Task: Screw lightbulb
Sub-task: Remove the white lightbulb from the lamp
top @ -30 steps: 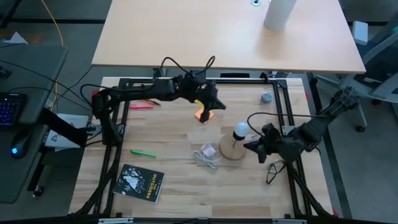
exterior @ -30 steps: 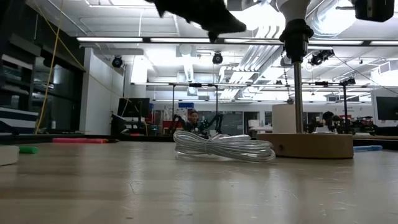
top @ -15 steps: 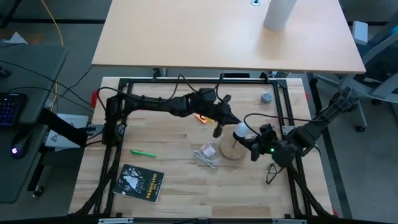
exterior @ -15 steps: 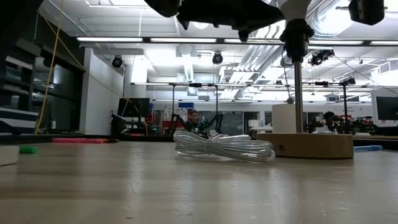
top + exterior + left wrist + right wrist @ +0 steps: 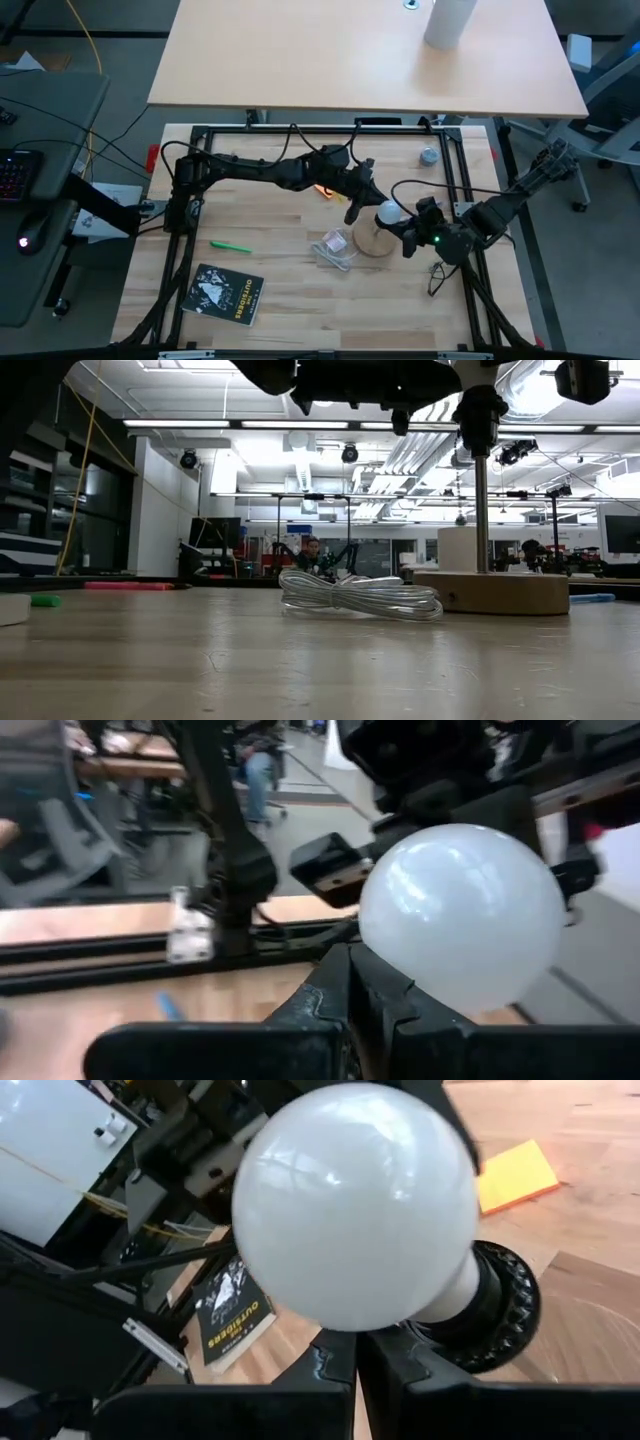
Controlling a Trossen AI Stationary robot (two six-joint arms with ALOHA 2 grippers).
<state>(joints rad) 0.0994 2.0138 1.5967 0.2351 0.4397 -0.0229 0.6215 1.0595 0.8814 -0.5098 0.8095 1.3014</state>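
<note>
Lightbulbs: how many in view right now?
1. The white frosted globe lightbulb sits in the black socket on the round tan wooden base, between both grippers. None others visible; one could be hidden.

The lightbulb (image 5: pixel 387 212) on its wooden disc (image 5: pixel 373 240) is hemmed in: the left gripper (image 5: pixel 352 209) sits close on its left, the right gripper (image 5: pixel 408 238) close on its right, both with fingers together. A coiled clear cable (image 5: pixel 335 249) blocks the disc's near-left side. The orange note (image 5: pixel 325 188) lies under the left arm. Bare table (image 5: pixel 300 300) lies open along the near edge, between the book (image 5: pixel 227 293) and the right arm
</note>
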